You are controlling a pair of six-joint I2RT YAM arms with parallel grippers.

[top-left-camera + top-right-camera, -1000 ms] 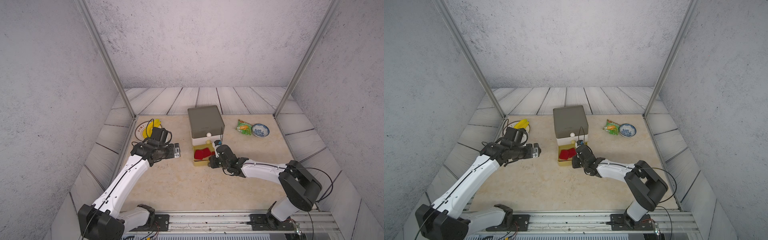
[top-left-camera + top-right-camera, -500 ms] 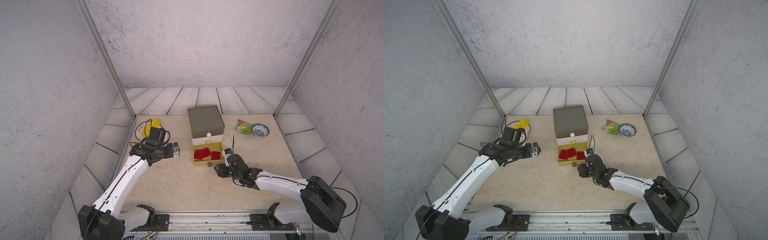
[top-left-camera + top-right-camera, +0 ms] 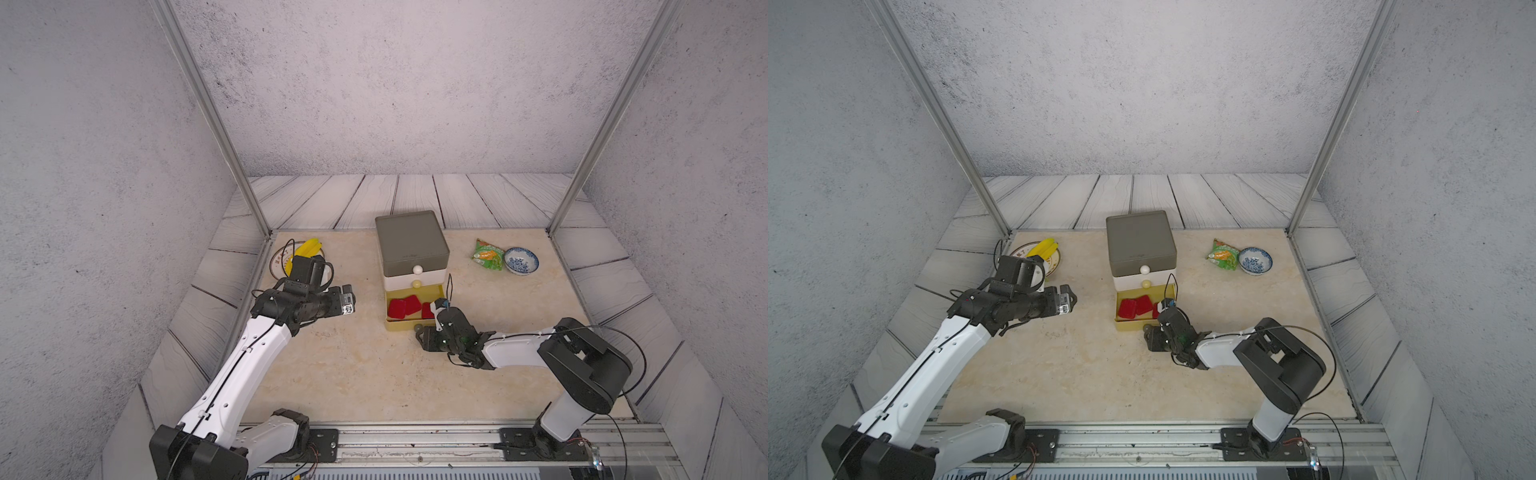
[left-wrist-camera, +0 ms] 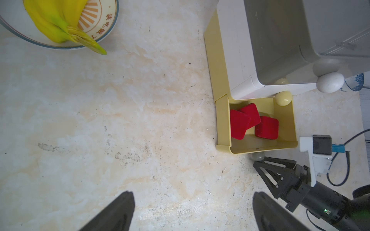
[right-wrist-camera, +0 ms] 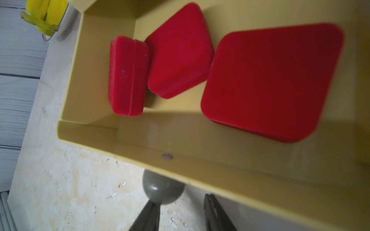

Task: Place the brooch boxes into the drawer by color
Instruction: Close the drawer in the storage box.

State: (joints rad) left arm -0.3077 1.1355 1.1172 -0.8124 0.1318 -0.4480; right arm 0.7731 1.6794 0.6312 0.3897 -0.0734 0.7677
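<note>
The drawer (image 3: 411, 245) is a small cabinet with a grey tier on top, a white tier below it and a yellow tier (image 3: 409, 325) pulled out at the bottom. Three red brooch boxes (image 4: 239, 124) (image 4: 267, 128) (image 5: 270, 80) lie in the yellow tier, one leaning on edge (image 5: 128, 76). My right gripper (image 5: 180, 210) is low at the tier's front, open a little. One fingertip (image 5: 150, 212) touches the grey knob (image 5: 163, 190); the knob is not between the fingers. My left gripper (image 4: 192, 210) hangs wide open and empty over bare table, left of the cabinet (image 3: 1069, 301).
A plate (image 3: 279, 262) with bananas (image 3: 308, 247) sits at the back left, just behind my left wrist. At the back right there is a green snack packet (image 3: 486, 254) beside a blue-and-white bowl (image 3: 520, 260). Metal posts and walls close in the table.
My right gripper left the open yellow tier, drew back toward the front, then came in again to the knob. All three red boxes now show. The left arm has stayed still.
</note>
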